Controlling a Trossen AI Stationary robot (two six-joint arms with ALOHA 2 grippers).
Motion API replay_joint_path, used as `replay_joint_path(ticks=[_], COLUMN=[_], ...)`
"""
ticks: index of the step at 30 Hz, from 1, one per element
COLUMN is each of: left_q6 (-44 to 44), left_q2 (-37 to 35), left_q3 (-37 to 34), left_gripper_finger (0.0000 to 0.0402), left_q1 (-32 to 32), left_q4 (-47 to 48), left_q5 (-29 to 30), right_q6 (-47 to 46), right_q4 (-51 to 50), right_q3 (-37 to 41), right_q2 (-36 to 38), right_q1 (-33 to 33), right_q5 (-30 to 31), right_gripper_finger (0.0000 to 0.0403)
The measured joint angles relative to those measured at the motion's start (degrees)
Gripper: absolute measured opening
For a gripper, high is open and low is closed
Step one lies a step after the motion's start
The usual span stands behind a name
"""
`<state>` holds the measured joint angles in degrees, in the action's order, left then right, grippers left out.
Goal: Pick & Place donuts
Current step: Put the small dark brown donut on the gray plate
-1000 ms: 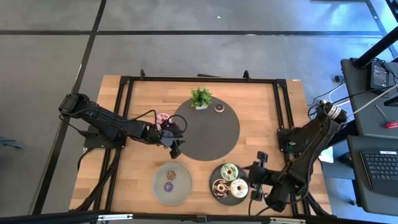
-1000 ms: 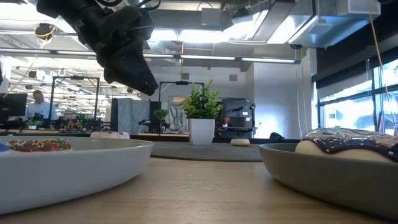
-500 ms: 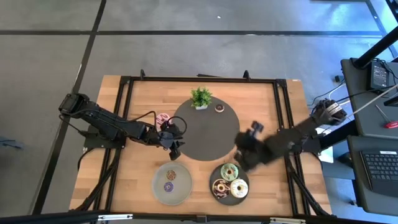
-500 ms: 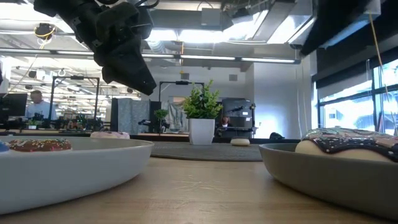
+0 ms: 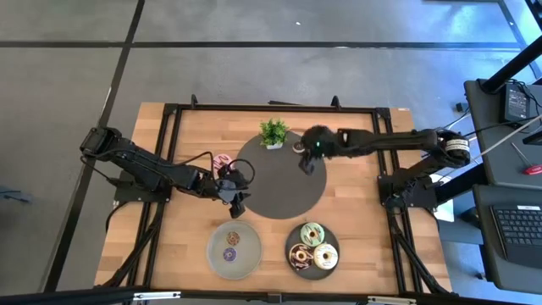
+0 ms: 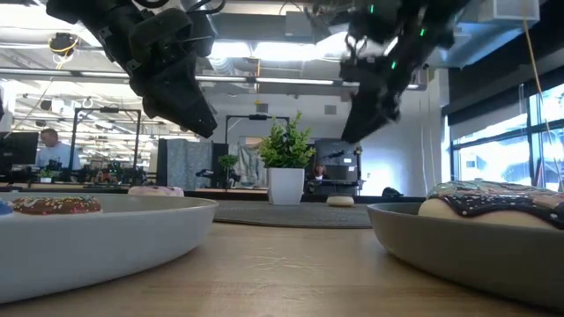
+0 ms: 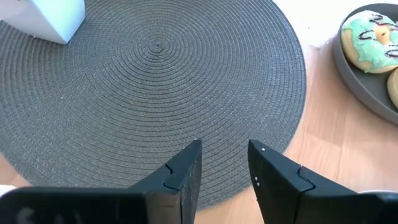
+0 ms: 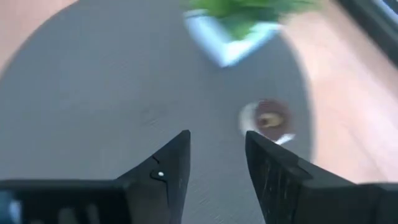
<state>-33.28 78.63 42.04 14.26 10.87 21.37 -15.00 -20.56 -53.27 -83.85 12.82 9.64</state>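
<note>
We read no writing anywhere. We counted seven donuts: one (image 5: 299,147) at the round mat's (image 5: 271,191) one o'clock, one pink (image 5: 222,161) at its nine, two on the left plate (image 5: 213,252), three on the right plate (image 5: 289,238). The right gripper (image 5: 307,163) hovered beside the first, fingers narrowly apart and empty; the left gripper (image 5: 239,204) likewise.

Mat (image 5: 284,182) is dark grey with a spiral weave, sitting on a light wood table (image 5: 356,186). Both plates are grey: left plate (image 5: 222,263) has a purple donut (image 5: 229,254) and a brown one (image 5: 233,238), right plate (image 5: 301,235) has a pale green donut (image 5: 312,234) with dark drizzle, a cream one (image 5: 325,256), and a chocolate sprinkled one (image 5: 300,255). Pink donut (image 5: 222,161) by the mat edge. Green plant (image 5: 273,131) in a white pot.
</note>
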Motion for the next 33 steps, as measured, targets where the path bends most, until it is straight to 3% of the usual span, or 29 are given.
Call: replay_joint_path(ticks=[5,17,26,33], left_q6=[0.0,0.0,0.0,0.0], left_q2=[0.0,0.0,0.0,0.0], left_q3=[0.0,0.0,0.0,0.0], left_gripper_finger=[0.0122,0.0121,0.012,0.0117], left_q1=[0.0,0.0,0.0,0.0], left_q4=[0.0,-0.2,-0.1,-0.1], left_q5=[0.0,0.1,0.1,0.1], right_q6=[-1.2,-4.8,-5.7,-3.6], right_q4=[10.0,15.8,19.5,18.7], right_q3=[5.0,5.9,5.8,5.2], right_q2=[-1.9,-11.9,-16.8,-16.5], right_q1=[6.1,11.1,11.8,11.8], right_q5=[-0.5,-4.2,-4.2,-3.7], right_gripper_finger=[0.0155,0.0139,0.0091,0.0015])
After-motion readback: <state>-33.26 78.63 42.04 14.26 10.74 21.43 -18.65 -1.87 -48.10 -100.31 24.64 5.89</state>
